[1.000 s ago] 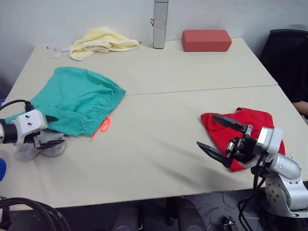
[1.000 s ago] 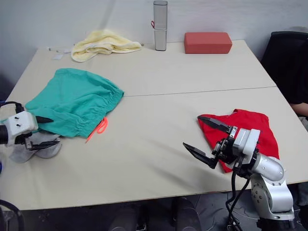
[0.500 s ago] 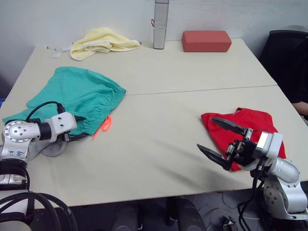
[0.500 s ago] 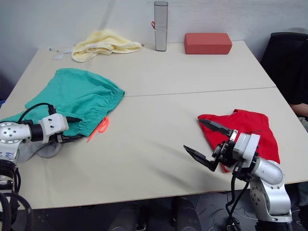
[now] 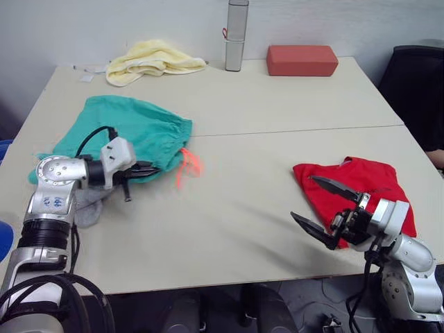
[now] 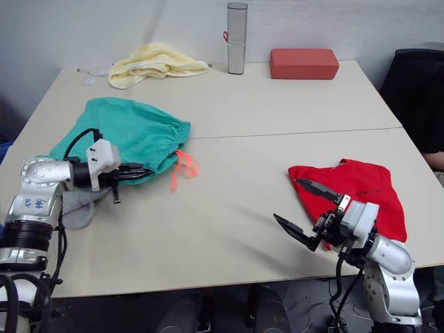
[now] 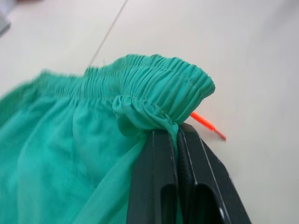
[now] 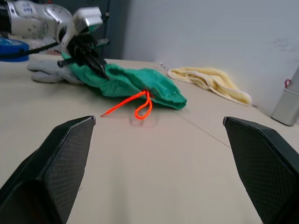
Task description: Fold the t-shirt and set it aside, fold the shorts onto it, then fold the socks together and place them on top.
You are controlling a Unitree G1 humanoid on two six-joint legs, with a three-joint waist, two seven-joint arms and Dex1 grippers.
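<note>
On the table (image 5: 229, 111) before us lie the clothes; one is the t-shirt (image 5: 361, 184), folded into a red bundle near the right front edge; our right gripper (image 5: 334, 208) hangs just in front of its near edge, fingers spread wide with nothing between them; across on the left lie the shorts (image 5: 128, 135), teal and bunched, their gathered waistband toward the middle of the table; our left gripper (image 5: 142, 168) has its fingers (image 7: 161, 177) pinched tight on a fold of that waistband at the front corner; the orange drawstring (image 5: 186, 165) trails from the waistband onto the bare table; the socks (image 5: 87, 205) lie as a grey heap under our left arm, touching the near edge of the shorts; along the far edge sit a yellow towel (image 5: 154, 59), a red block (image 5: 302, 60) and an upright grey bottle (image 5: 236, 35) between them.
</note>
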